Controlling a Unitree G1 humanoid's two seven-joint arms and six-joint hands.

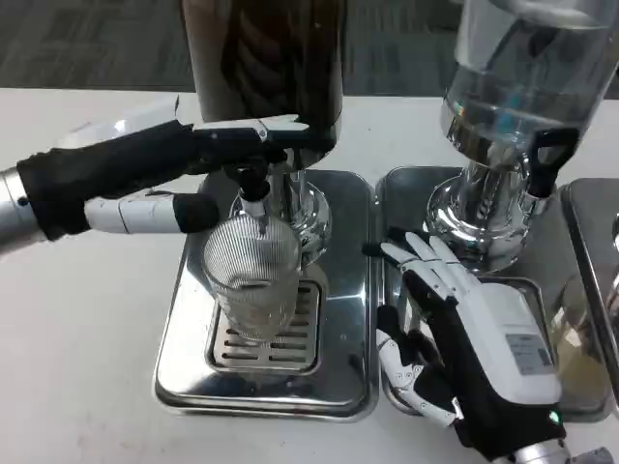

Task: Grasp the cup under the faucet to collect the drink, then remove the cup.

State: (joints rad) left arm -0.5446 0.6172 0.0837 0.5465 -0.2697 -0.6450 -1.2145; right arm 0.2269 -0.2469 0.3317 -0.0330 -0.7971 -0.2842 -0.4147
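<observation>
Left hand point(145, 184): left of cup point(253, 275), fingers extended, pressed together, reaching faucet lever point(253, 135) above cup; holds nothing. Cup: upright on drip tray point(184, 377), directly under faucet point(253, 198), not grasped. Liquid level in cup: none. Right hand point(464, 338): right of cup, apart, fingers spread, empty. Remaining: dispense, grasp, remove cup.

Ribbed clear glass cup point(253, 280) stands upright on the drip grate, faucet point(253, 198) directly at its twelve o'clock.
</observation>
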